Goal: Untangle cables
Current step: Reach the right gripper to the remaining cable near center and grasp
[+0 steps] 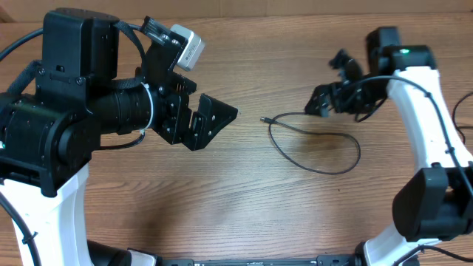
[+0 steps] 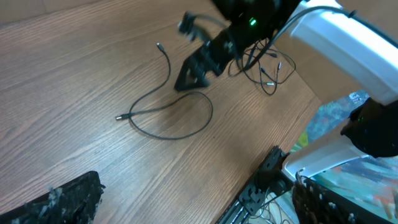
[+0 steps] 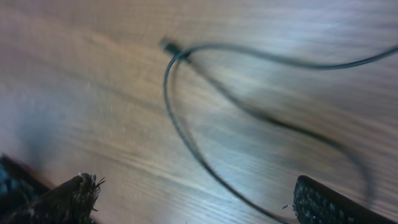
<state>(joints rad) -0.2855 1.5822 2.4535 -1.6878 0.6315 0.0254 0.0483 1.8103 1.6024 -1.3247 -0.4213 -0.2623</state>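
Note:
A thin black cable (image 1: pixel 325 168) lies in a loose loop on the wooden table, with a small plug (image 1: pixel 264 118) at its left end. The loop also shows in the left wrist view (image 2: pixel 186 133), and its plug ends (image 2: pixel 118 117) lie apart. More thin black wires (image 2: pixel 268 70) are bunched behind the right arm. My right gripper (image 1: pixel 323 101) is well above the table, near the loop. It is open, and the cable (image 3: pixel 193 149) lies on the table below its fingers (image 3: pixel 196 202). My left gripper (image 1: pixel 214 122) is open and empty, held above the table left of the plug.
The table's front edge with a black rail (image 2: pixel 261 186) runs along the lower right of the left wrist view, with colourful clutter (image 2: pixel 339 124) beyond it. The right arm's white link (image 1: pixel 432 111) stands over the table's right side.

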